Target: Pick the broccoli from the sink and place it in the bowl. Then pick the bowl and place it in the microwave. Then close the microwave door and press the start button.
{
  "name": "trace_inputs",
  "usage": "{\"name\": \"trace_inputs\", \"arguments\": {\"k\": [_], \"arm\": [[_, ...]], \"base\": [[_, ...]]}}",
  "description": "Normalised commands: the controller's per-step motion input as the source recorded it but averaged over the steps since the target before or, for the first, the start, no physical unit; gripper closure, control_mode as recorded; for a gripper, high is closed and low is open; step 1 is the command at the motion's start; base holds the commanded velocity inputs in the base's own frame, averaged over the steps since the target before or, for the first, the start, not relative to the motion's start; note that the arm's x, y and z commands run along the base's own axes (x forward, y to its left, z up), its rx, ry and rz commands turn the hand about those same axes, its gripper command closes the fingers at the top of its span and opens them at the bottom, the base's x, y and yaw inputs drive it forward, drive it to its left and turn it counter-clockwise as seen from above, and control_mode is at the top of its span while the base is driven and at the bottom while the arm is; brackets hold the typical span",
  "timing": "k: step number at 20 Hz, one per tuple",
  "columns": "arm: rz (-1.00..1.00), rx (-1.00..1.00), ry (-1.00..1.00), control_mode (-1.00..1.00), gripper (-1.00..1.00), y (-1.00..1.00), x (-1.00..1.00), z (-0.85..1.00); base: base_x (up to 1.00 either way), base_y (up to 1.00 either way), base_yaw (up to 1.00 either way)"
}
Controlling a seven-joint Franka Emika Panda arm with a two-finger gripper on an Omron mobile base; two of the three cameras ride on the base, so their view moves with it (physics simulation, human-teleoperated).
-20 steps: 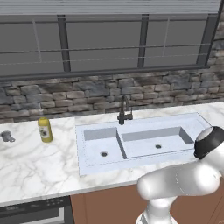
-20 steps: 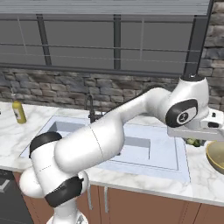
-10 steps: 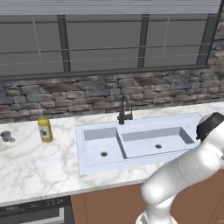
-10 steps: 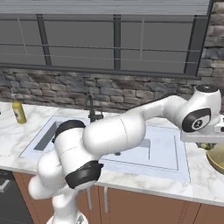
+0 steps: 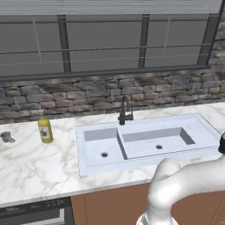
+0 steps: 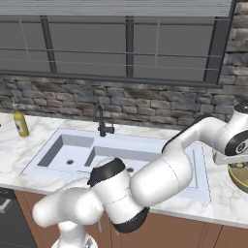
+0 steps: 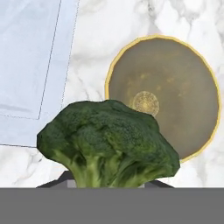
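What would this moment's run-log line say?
phase: carrying to bowl | gripper: shut on broccoli | broccoli: held above counter, overlapping near rim of bowl | bowl: empty, on marble counter beside sink | next: release into bowl

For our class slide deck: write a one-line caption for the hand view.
Gripper holding the broccoli above the marble counter, beside the empty bowl.

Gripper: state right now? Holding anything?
Gripper: shut on the broccoli, carried above the counter next to the bowl.
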Motion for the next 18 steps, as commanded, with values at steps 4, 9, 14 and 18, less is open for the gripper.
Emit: {"name": "trace_inputs", "arguments": {"k": [4,9,14,18], "arm": [[0.23,-0.03,0.0,-1.0,1.0,-0.25,0.13,-0.4],[0.26,-0.03,0.01,-1.0,1.0,-0.19,0.14,-0.41],[0.27,-0.04,0.07,-1.0,1.0,-0.15,0.38,-0.48],[0.28,-0.01,0.12,-1.0,1.0,-0.16,0.21,-0.33]], "base": [[0.0,0.0,0.0],[0.0,0.0,0.0],[0.0,0.0,0.0],[0.0,0.0,0.0]]}}
